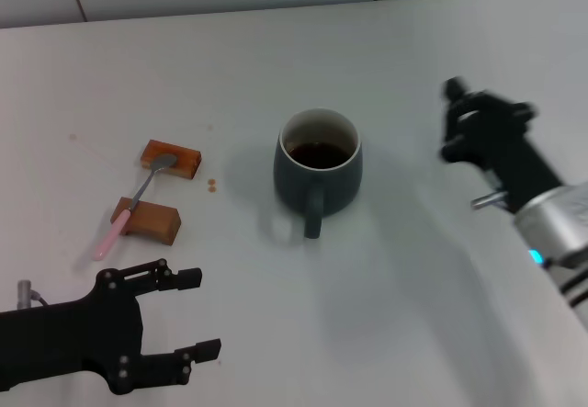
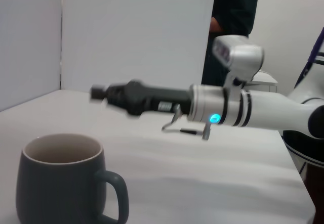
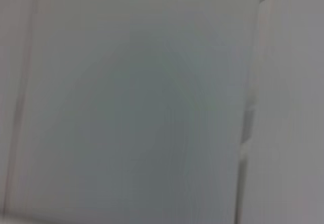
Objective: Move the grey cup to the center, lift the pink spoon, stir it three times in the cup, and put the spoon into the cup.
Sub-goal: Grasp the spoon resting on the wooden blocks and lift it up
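Lying across two brown wooden blocks [image 1: 161, 191] well to the left of the grey cup [image 1: 318, 172], the pink spoon [image 1: 135, 205] — metal bowl on the block nearer the cup's far side, pink handle end slanting off the nearer block toward the robot. Long axis running diagonally, handle end closest to the left gripper [image 1: 197, 315]. Hovering just on the robot's side of that handle, fingers [image 1: 181, 278] spread apart and empty, tips pointing toward the cup rather than at the spoon. Clearly the nearer arm for the lift; likely needs a swing away from the robot and a turn so the gap straddles the slim shaft crosswise. Standing about mid-table, the cup, loop handle facing the robot, dark liquid inside — apparently already centred. Raised well off to the cup's right, the right gripper [image 1: 459, 113], blurred; its fingers are together.
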